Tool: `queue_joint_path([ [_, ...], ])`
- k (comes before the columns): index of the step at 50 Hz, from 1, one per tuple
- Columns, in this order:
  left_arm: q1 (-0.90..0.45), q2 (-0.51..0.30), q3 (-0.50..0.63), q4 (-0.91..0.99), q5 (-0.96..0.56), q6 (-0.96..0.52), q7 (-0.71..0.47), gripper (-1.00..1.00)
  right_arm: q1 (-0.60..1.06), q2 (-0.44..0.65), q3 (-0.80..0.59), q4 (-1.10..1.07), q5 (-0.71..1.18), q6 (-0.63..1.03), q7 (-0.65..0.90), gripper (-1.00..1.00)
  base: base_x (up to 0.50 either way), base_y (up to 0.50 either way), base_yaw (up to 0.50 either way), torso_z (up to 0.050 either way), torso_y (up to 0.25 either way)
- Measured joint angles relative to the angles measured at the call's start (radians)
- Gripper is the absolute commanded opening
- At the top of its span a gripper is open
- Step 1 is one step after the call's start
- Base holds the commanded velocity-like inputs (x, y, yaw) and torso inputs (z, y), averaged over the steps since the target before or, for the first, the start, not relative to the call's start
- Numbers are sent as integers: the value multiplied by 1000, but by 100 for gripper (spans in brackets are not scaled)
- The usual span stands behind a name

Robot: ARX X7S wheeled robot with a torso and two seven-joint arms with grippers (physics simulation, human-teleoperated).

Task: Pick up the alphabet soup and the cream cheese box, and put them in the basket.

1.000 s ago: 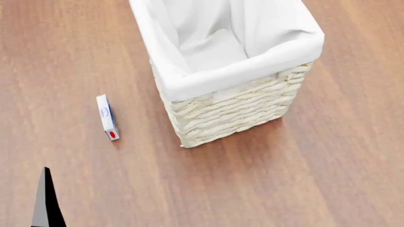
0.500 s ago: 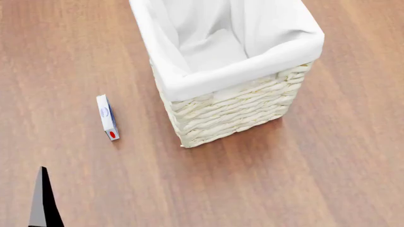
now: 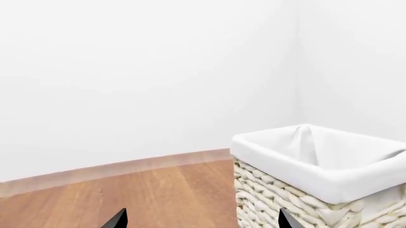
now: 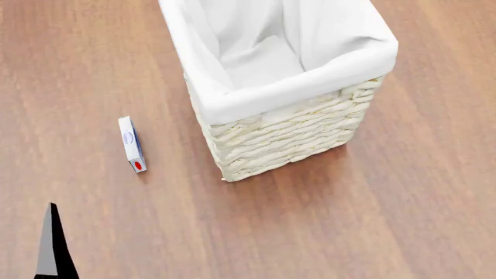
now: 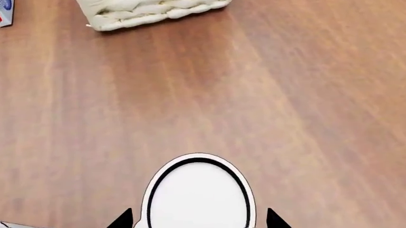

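The cream cheese box point(image 4: 132, 143) lies flat on the wooden floor, left of the basket point(image 4: 287, 136); its end also shows in the right wrist view point(image 5: 5, 12). My left gripper point(image 3: 201, 223) is open and empty, facing the basket point(image 3: 317, 190); one of its fingertips point(image 4: 53, 232) shows at the head view's lower left, nearer than the box. My right gripper point(image 5: 198, 221) is open, its tips on either side of a can with a pale white, dark-ringed top point(image 5: 198, 194). The can's label is hidden, so I cannot tell whether it is the alphabet soup.
The basket's woven corner point(image 5: 152, 9) shows far ahead of the right gripper. The wooden floor point(image 4: 372, 221) surrounds the basket. A white wall point(image 3: 146, 71) and skirting stand behind it in the left wrist view.
The left fingertip in the head view has shifted slightly left and up. The box and basket have not moved.
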State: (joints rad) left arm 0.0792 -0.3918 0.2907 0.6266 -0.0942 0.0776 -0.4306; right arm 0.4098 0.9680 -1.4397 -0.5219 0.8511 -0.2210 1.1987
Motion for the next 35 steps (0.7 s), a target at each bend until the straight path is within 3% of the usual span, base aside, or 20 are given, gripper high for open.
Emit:
queue_joint_path([
  [2, -1, 0, 0, -1, 0, -1, -1, 100, 2, -3, 1, 6, 2, 1, -5, 100, 0, 0, 0, 0, 0],
  [3, -2, 0, 0, -1, 1, -2, -1, 100, 3, -5, 1, 10, 3, 1, -8, -100, 0, 0, 0, 0, 0],
  [35, -9, -4, 7, -14, 0, -2, -10, 100, 5, 7, 6, 9, -3, 3, 3, -100, 2, -1, 1, 0, -1],
])
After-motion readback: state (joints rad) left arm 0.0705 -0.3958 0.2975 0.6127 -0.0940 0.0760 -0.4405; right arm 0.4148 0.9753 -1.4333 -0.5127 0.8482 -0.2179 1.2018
